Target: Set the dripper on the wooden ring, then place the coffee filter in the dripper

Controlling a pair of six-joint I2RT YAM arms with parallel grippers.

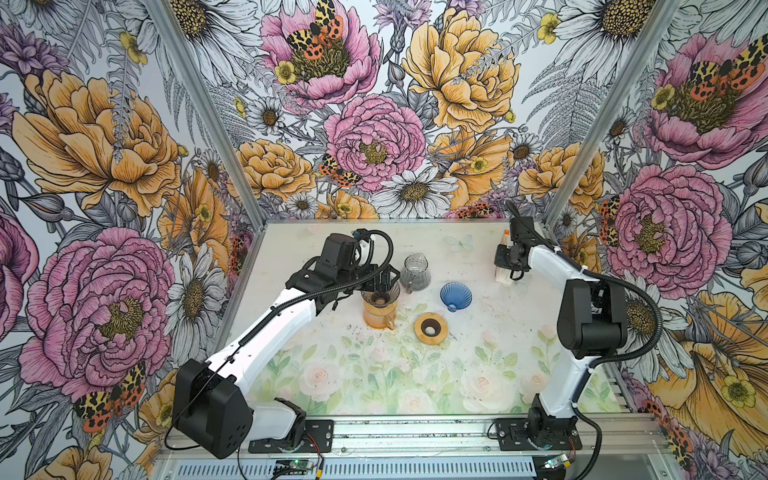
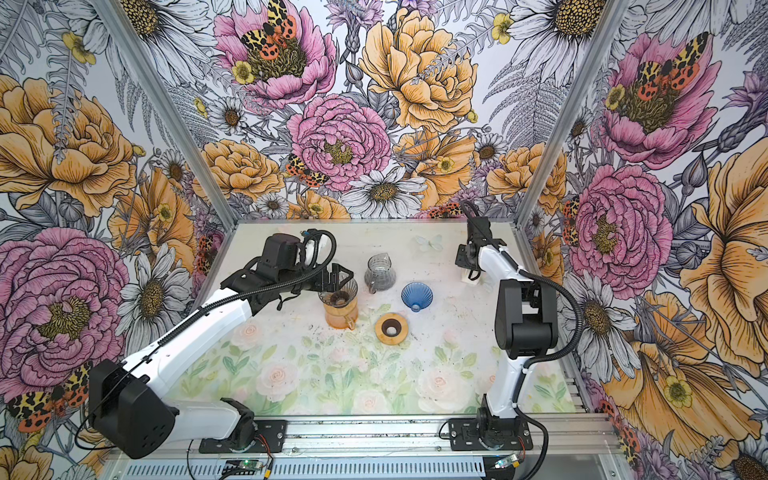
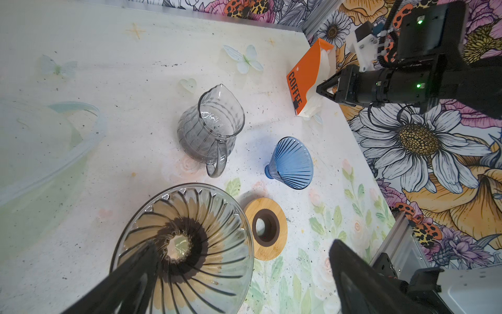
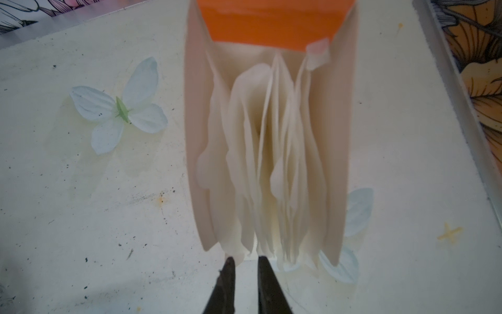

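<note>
coffee filters (image 4: 260, 163) — one box (image 3: 304, 76), two drippers (image 3: 292, 163)

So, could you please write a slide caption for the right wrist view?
Narrowly parted jaws of the right arm poised at the fanned coffee filters in their orange box.
</note>
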